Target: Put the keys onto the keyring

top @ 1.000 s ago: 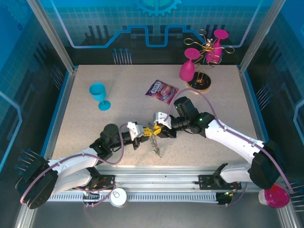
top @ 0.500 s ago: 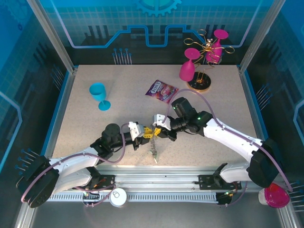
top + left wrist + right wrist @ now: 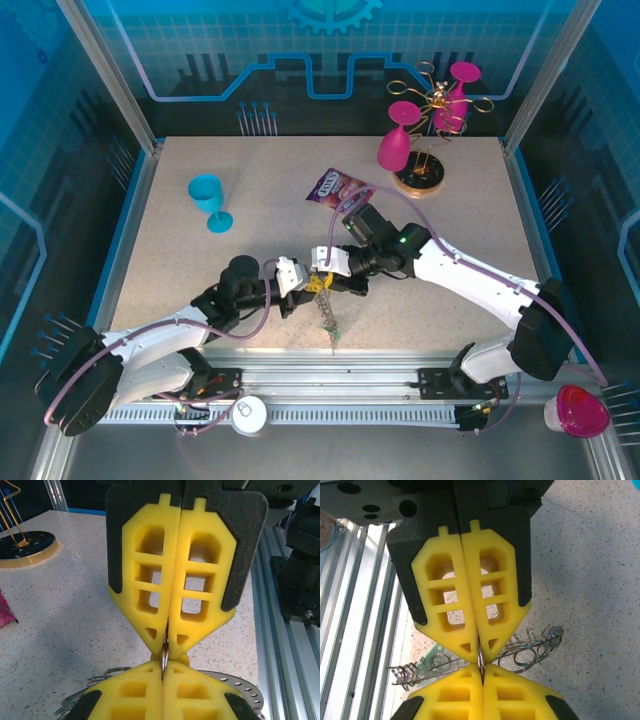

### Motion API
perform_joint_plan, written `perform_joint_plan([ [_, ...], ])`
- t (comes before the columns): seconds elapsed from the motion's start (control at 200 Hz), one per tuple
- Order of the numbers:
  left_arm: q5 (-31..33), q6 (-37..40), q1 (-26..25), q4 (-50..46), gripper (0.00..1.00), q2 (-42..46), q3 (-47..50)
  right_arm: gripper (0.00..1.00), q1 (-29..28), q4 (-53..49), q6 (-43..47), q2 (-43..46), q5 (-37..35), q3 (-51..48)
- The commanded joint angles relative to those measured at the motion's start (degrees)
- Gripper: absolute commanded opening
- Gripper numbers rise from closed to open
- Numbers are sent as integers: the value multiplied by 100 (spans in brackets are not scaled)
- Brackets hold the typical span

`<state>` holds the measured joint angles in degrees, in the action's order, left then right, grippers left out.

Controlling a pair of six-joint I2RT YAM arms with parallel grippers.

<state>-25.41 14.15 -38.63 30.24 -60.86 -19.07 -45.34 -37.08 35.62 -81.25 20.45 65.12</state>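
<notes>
Near the table's front edge my left gripper [image 3: 308, 287] and right gripper [image 3: 330, 281] meet tip to tip. Both are shut on the same small wire loop [image 3: 164, 656] [image 3: 480, 659] of the keyring. In the left wrist view my left gripper [image 3: 163, 669] is at the bottom and the right gripper [image 3: 168, 639] points at it. The keyring [image 3: 327, 315] hangs edge-on below them. Its flat grey disc [image 3: 242, 684] and more loops [image 3: 532, 650] show behind the pads. The keys are too small to make out. A pale green sliver [image 3: 438, 650] may be one.
A blue goblet [image 3: 208, 200] stands at the left and a purple sweet bag [image 3: 340, 190] lies behind the grippers. Two pink goblets [image 3: 395, 145] and the gold wire stand on its round base [image 3: 420, 177] are at the back right. The aluminium rail [image 3: 330, 365] runs just in front.
The right arm's wrist has swung to the left and nearer the left arm. The joined grippers stayed in about the same spot. The hanging keyring shifted a little.
</notes>
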Motion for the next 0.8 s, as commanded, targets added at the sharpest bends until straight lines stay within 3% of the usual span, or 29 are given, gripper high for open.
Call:
perform_joint_plan([
  [0.0,-85,157,-11,661,0,76,-24,30,110,495,-397,355,322,-243],
  [0.185,-17,-12,-12,1137,0,167,210,34,411,1472,-704,1079,231,-1102],
  [0.49,10,-118,-8,1177,0,147,221,32,371,1613,-727,1099,405,-1243],
  [0.79,-8,-132,-12,1249,0,131,235,20,360,1571,-675,1006,676,-1191],
])
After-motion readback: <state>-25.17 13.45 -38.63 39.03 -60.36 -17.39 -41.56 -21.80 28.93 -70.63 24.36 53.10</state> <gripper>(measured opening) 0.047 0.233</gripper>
